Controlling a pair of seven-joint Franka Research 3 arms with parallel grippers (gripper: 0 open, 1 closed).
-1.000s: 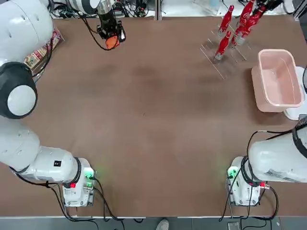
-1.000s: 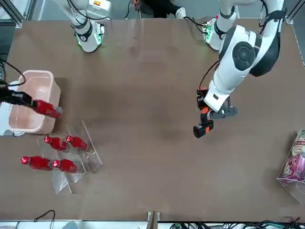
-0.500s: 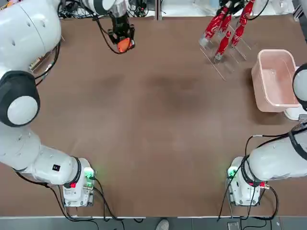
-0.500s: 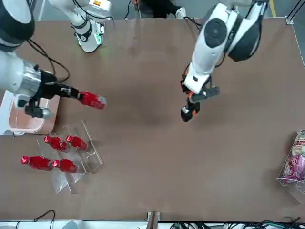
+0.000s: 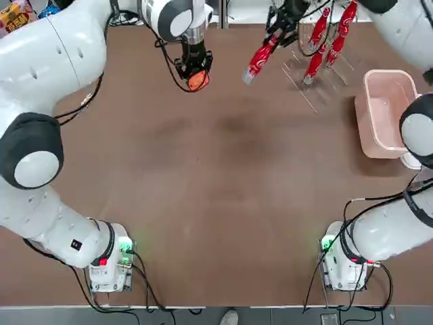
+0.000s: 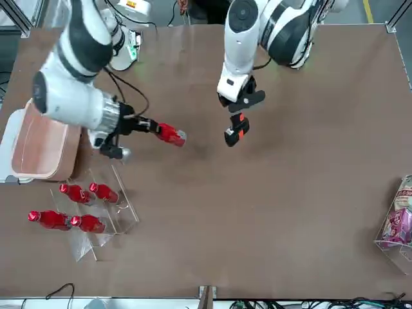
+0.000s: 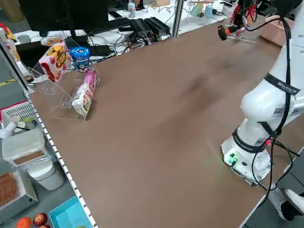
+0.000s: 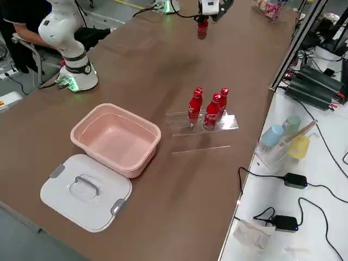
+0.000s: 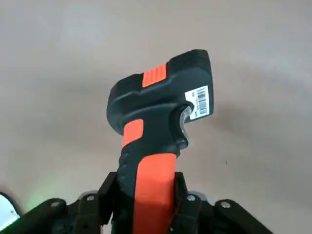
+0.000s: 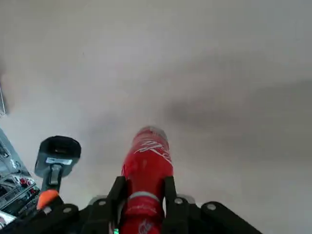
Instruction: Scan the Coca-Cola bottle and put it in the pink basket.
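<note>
The pink basket point(image 8: 116, 138) is the biggest thing for this job. It looks thin and a bit bendy, so the bottle should be set down in it gently. The clear rack point(image 6: 96, 242) is on the far side of the basket, a little to its left, with four red bottles point(image 6: 49, 219) in it.

The right gripper point(image 10: 145, 184) is up in the air to the left of the basket, pinched around the Coca-Cola bottle point(image 10: 148, 158). The left gripper point(image 9: 146, 183) is farther left of the basket, closed on the handle of the scanner point(image 9: 161, 97).

The bottle is held near its neck, with its bottom poking out. It is probably quite light, but stiff, smooth and slippery. The thin neck is a good place to hold, though the fat end may swing if bumped. A snug squeeze should do, and the label should be kept uncovered for scanning.
</note>
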